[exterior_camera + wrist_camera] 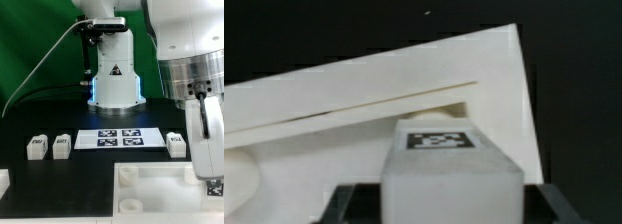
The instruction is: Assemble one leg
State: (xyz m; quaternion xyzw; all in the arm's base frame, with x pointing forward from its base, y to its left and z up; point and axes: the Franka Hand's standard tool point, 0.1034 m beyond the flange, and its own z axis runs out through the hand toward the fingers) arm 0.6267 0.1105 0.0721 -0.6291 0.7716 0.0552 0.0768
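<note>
Wrist view: jaws clenched on leg (452, 165), tag facing camera, gripper (452, 205) poised above large white tray part (331, 110). Exterior view: gripper (210, 180) at right over tray (150, 190); three spare legs (38, 148) near marker board (120, 138).

Leg (452, 165) — matt white plastic, apparently; table (40, 110) — matt black.

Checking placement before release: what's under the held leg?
In the wrist view the leg, between the gripper's fingers, stands in the white tray part at a corner. The spot directly beneath is covered by the leg, so a socket can't be confirmed.
</note>
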